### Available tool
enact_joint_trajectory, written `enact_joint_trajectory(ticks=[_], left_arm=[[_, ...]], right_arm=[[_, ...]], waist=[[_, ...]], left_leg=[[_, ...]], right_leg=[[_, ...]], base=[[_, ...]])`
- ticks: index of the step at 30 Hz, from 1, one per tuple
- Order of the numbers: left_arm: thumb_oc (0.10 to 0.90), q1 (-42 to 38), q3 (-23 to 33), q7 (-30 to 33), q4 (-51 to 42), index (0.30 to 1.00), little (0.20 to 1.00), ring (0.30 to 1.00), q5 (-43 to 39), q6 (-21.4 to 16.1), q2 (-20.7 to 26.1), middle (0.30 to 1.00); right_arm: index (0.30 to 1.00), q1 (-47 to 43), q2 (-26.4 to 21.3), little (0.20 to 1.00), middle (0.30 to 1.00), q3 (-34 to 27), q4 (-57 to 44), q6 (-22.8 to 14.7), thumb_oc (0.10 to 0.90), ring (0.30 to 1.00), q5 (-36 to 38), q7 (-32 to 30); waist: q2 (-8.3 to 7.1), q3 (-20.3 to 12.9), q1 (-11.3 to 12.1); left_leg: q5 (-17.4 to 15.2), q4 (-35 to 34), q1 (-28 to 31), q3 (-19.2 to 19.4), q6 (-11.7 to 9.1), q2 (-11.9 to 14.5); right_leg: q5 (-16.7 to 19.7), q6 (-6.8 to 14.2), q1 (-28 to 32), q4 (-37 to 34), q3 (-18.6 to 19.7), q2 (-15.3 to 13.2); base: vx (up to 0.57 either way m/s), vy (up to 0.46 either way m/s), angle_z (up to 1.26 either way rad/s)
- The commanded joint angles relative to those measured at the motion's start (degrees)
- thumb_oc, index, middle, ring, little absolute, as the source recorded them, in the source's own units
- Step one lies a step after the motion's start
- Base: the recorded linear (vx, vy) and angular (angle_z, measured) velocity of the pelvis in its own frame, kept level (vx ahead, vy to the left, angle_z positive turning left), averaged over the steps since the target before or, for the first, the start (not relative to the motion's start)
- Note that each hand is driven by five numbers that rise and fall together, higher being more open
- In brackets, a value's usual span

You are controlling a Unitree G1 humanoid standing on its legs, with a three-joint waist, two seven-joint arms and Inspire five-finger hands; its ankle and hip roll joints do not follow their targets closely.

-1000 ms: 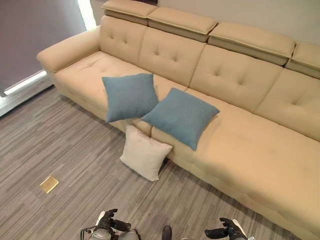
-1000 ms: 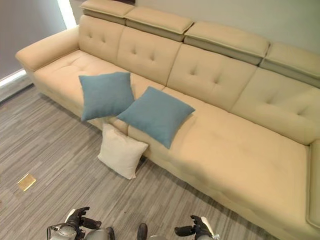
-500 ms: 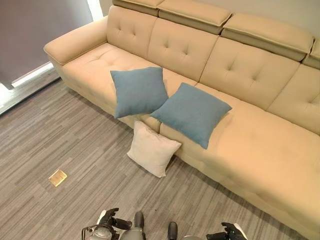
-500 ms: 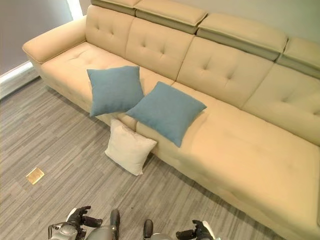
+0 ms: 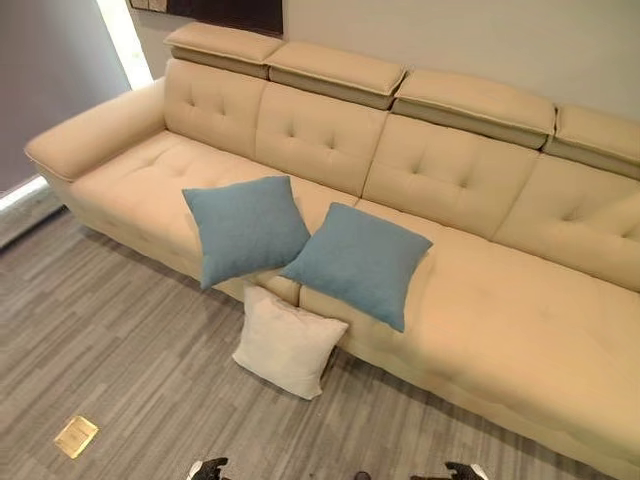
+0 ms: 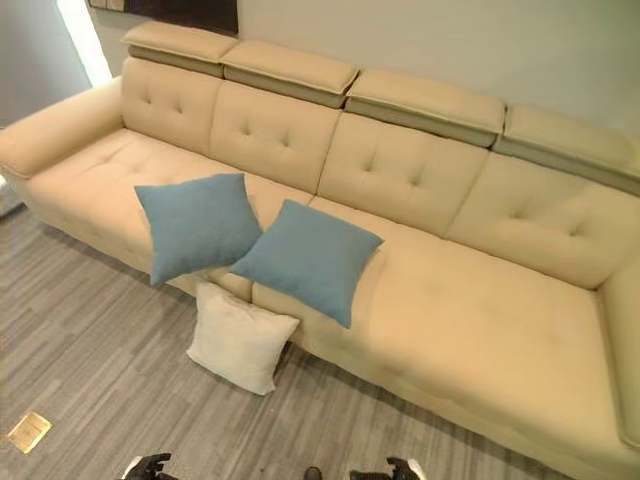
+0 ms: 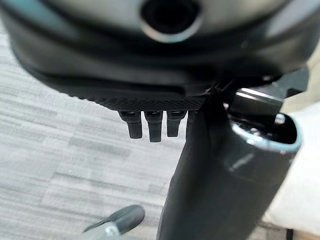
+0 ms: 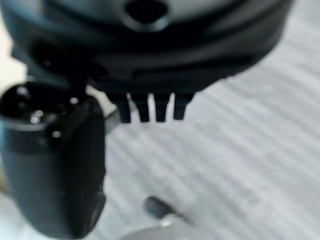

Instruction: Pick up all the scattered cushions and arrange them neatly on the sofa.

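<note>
Beige sofa (image 6: pixel 480 330), 2 blue cushions (image 6: pixel 197 225) on seat, white cushion (image 6: pixel 238 340) on floor

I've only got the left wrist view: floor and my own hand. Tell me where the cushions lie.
Observer: A white cushion stands on the floor, leaning against the front of the sofa.
Operator: Give me the others.
Observer: Just above it on the seat lie the left blue cushion and the right blue cushion, with their corners touching.
Operator: Report the right hand.
Observer: The right hand is open and holds nothing.
</note>
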Motion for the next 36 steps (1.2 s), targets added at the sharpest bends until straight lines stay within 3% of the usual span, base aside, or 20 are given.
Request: enact_joint_trajectory(ticks=[1,4,6,9,11,16,19,20,21,24,25,27,31,36], left_arm=[[0.8,-1.3,0.5,0.2,-0.7,0.9,0.9,0.9,1.5,-1.0,1.6,0.9],[0.8,-1.8,0.5,0.4,-0.9,0.9,0.9,0.9,1.2,-0.8,2.1,0.9],[0.8,-1.8,0.6,0.5,-0.9,0.9,0.9,0.9,1.1,-0.8,2.3,0.9],[0.8,-1.9,1.2,0.5,-1.2,0.9,0.9,0.9,0.3,-0.9,2.4,0.9],[0.8,-2.0,1.1,0.5,-1.1,0.9,0.9,0.9,0.2,-0.9,2.3,0.9],[0.8,-2.6,1.3,0.2,-0.9,0.9,0.9,0.9,0.1,-1.0,2.1,0.9],[0.8,-2.5,1.2,0.1,-0.7,0.9,0.9,0.9,0.7,-1.1,1.7,0.9],[0.8,-2.3,0.5,-0.1,-0.6,0.9,0.9,0.9,1.0,-1.0,1.1,0.9],[0.8,-2.3,0.5,-0.1,-0.6,0.9,0.9,0.9,1.0,-1.0,1.1,0.9],[0.8,-2.9,-0.5,-0.3,-1.2,0.9,0.9,0.9,1.1,-0.9,0.7,0.9],[0.8,-3.3,-0.7,0.0,-1.7,0.9,0.9,0.9,0.8,-1.0,0.7,0.9],[0.8,-3.7,-1.0,0.2,-2.4,0.9,0.9,0.9,0.1,-1.0,0.7,0.9],[0.8,-3.7,-1.6,0.0,-2.7,0.9,0.9,0.9,0.0,-0.9,0.7,0.9],[0.8,-3.3,-1.7,-0.3,-1.8,0.9,0.9,0.9,0.1,-0.9,0.5,0.9]], right_arm=[[0.9,-0.8,-1.5,0.9,0.9,0.0,-0.2,-0.2,0.8,0.9,-0.8,-0.8],[0.9,-1.4,-1.5,0.9,0.9,0.5,-0.7,0.0,0.8,0.9,-0.9,-0.9],[0.9,-1.3,-1.4,0.9,0.9,0.6,-1.3,-0.2,0.8,0.9,-0.6,-1.0],[0.9,-1.5,-1.4,0.9,0.9,0.7,-1.3,-0.4,0.8,0.9,-0.4,-1.1],[0.9,-1.6,-1.6,0.9,0.9,1.0,-1.3,-0.3,0.8,0.9,-0.4,-1.0],[0.9,-1.7,-2.2,0.9,0.9,1.5,-1.7,0.0,0.8,0.9,-0.7,-0.9],[0.9,-0.8,-2.2,0.9,0.9,1.4,-1.1,-0.1,0.8,0.9,-0.7,-0.8],[0.9,-0.5,-2.5,0.9,0.9,0.7,-0.7,-0.5,0.8,0.9,-0.3,-0.9],[0.9,-0.5,-2.5,0.9,0.9,0.7,-0.7,-0.5,0.8,0.9,-0.3,-0.9],[0.9,-0.9,-3.0,0.9,0.9,0.3,-0.9,-1.0,0.8,0.9,1.0,-1.1],[0.9,-1.2,-3.2,0.9,0.9,0.4,-1.1,-1.2,0.8,0.9,1.3,-1.3],[0.9,-1.4,-3.5,0.9,0.9,0.2,-1.2,-1.0,0.8,0.9,1.9,-1.3],[0.9,-1.2,-3.8,0.9,0.9,0.2,-1.0,-0.9,0.8,0.9,2.4,-1.4],[0.9,-1.3,-3.7,0.9,0.9,0.0,-1.1,-1.2,0.8,0.9,2.3,-1.9]], waist=[[-3.4,1.6,0.9],[-3.21,3.7,0.5],[-2.54,4.4,0.1],[-2.08,4.7,-0.4],[-2.67,5.1,-1.3],[-3.31,6.1,-2.5],[-3.45,5.2,-2.8],[-3.01,4.2,-3.3],[-2.99,4.2,-3.3],[-3.31,5.3,-3.5],[-3.65,6.1,-3.2],[-4.09,6.5,-3.0],[-4.48,6.1,-2.0],[-2.43,5.8,-0.8]], left_leg=[[-1.1,-2.8,-4.5,-1.3,2.9,-3.8],[-1.6,-1.4,-4.7,-2.0,4.1,-4.1],[-2.0,-1.1,-4.0,-2.3,4.2,-3.5],[-2.6,-2.3,-1.6,-3.5,3.7,-3.2],[-3.2,-2.9,0.0,-4.5,3.6,-3.8],[-4.3,-3.7,3.2,-6.9,2.9,-4.8],[-5.7,-3.6,4.6,-8.0,2.4,-4.8],[-7.0,0.2,4.3,-6.6,0.1,-3.3],[-7.1,0.4,4.3,-6.6,0.1,-3.2],[-2.0,14.5,-2.1,-3.3,-3.2,-0.9],[-0.2,18.5,-4.1,-2.9,-3.6,-0.6],[0.3,21.8,-6.4,-1.0,-3.2,0.5],[-2.1,16.0,-10.6,0.4,-1.8,0.6],[6.0,-0.5,-12.2,-2.8,-3.0,0.8]], right_leg=[[-2.0,6.4,4.0,6.5,1.1,-2.8],[2.7,7.5,-0.8,15.9,2.5,-3.4],[1.6,6.8,-2.9,19.1,2.6,-3.3],[-1.8,4.7,-5.6,13.7,1.5,-1.9],[-0.4,4.5,-8.1,8.6,2.9,0.5],[2.6,4.9,-10.1,2.3,1.7,2.4],[2.1,3.8,-8.4,1.2,3.3,3.0],[0.6,2.4,-6.1,0.9,1.8,2.8],[0.6,2.4,-6.1,0.9,1.8,2.9],[-0.7,0.6,-2.6,-0.1,0.7,2.7],[-1.0,-0.3,-1.7,-0.2,0.8,2.7],[-1.9,-1.0,-0.2,-0.5,0.5,2.6],[-3.6,-0.5,2.4,-1.9,0.6,2.1],[-6.1,0.1,6.3,-2.8,2.7,4.4]], base=[[-0.01,0.077,0.03],[-0.05,0.074,-0.09],[0.04,0.04,-0.03],[0.17,-0.038,-0.02],[0.18,-0.083,-0.04],[0.17,-0.1,0.02],[0.26,-0.206,0.54],[0.31,-0.245,0.31],[0.28,-0.237,0.37],[0.08,-0.138,0.45],[0.06,-0.134,0.18],[0.11,-0.107,-0.05],[0.18,-0.025,0.1],[0.24,0.1,-0.03]])
